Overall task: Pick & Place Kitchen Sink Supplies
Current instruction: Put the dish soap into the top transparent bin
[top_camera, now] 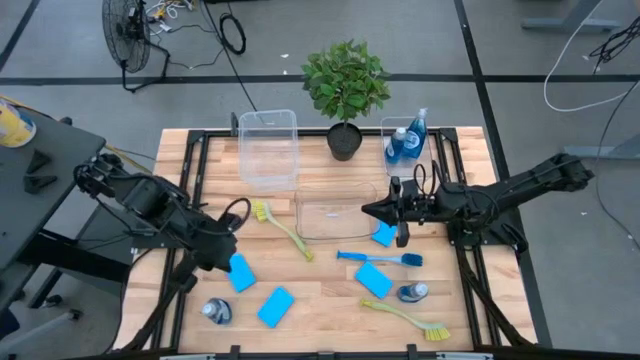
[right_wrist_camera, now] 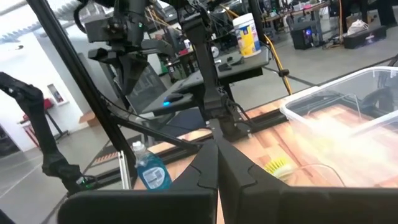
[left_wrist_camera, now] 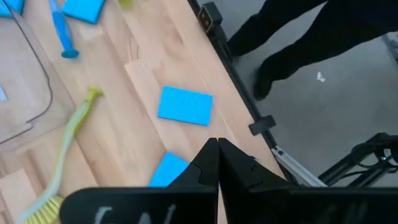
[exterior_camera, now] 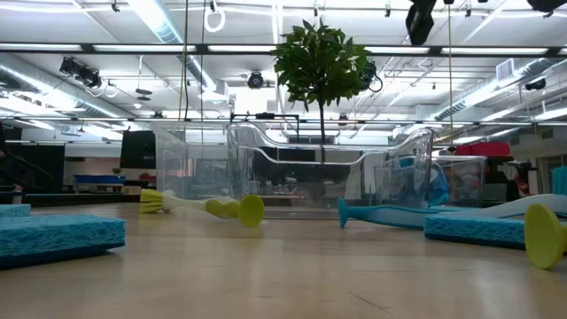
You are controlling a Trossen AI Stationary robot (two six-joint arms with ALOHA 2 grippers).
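fingers shut and empty on my left gripper [top_camera: 222, 262], high above a blue sponge [top_camera: 241, 272] lying flat on the desk [top_camera: 320, 310]. probably light and squashy; i'd pinch across its short edges. right gripper [top_camera: 368, 209], fingers pressed together, waits over the bin [top_camera: 335, 208].

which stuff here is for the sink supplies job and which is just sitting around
For the job: blue sponges, yellow-green brushes, blue brush, blue-liquid bottles, clear bins.
Just there: potted plant, floor fan.
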